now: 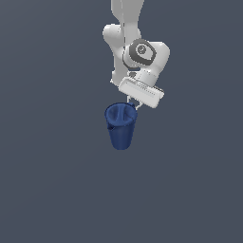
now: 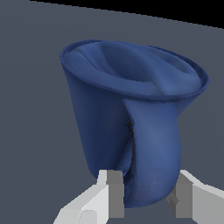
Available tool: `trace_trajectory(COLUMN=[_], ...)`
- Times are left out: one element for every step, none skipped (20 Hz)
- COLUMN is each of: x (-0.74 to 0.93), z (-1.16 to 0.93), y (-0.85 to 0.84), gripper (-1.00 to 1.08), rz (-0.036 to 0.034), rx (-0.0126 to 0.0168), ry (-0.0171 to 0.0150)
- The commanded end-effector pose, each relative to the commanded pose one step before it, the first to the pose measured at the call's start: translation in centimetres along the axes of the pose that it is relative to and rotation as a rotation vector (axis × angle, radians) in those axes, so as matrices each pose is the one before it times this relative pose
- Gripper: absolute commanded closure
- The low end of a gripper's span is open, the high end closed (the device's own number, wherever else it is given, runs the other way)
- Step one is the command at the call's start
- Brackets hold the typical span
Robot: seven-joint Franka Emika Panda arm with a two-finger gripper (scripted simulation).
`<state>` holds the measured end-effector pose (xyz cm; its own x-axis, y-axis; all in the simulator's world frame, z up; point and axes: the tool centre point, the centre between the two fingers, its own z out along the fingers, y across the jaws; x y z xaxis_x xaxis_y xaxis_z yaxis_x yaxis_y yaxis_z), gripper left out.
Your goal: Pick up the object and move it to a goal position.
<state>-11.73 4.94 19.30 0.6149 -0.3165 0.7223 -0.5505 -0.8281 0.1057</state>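
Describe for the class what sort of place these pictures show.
Most likely a bare simulated test scene: a plain grey floor, one white robot arm, and a single dark blue cup between the gripper fingers.

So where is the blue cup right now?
In the exterior view the blue cup sits near the middle, upright, just under the white gripper, whose fingers straddle its handle.

Pincer (image 2: 146,192) base & arm top cut off.

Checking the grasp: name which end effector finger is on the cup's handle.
Both fingers bracket the cup's handle, one per side; neither is set apart. The end effector straddles it.
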Motion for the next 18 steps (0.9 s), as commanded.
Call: trace_trajectory(x=[0.064,0.051,0.090,0.115,0.141,0.164,0.192,0.213,0.243,0.265,0.296,0.319,0.350,0.375,0.408,0.437,0.473,0.507], z=[-0.058,-0.041,-0.085,-0.110,-0.134,-0.128,-0.182,-0.176,-0.230,-0.224,-0.279,-0.273,-0.329,-0.318,-0.381,-0.380,-0.439,-0.436], y=[-0.010,-0.028,-0.034,-0.044,-0.053,-0.056,-0.073,-0.077,-0.093,-0.098,-0.113,-0.119,-0.135,-0.140,-0.158,-0.166,-0.185,-0.194], gripper=[1.08,1.08,1.08,1.08,1.08,1.08,1.08,1.08,1.08,1.08,1.08,1.08,1.08,1.08,1.08,1.08,1.08,1.08], rz=[0.30333,-0.00020,0.00000,0.00000,0.00000,0.00013,0.00000,0.00008,0.00000,0.00008,0.00000,0.00009,0.00000,0.00011,0.00000,0.00010,0.00000,0.00013], rx=[0.00026,-0.00017,0.00000,0.00000,0.00000,-0.00022,0.00000,-0.00022,0.00000,-0.00021,0.00000,-0.00019,0.00000,-0.00021,0.00000,-0.00014,0.00000,-0.00012], ry=[0.00041,-0.00041,0.00000,0.00000,0.00000,-0.00064,0.00000,-0.00065,0.00000,-0.00065,0.00000,-0.00066,0.00000,-0.00081,0.00000,-0.00067,0.00000,-0.00083])
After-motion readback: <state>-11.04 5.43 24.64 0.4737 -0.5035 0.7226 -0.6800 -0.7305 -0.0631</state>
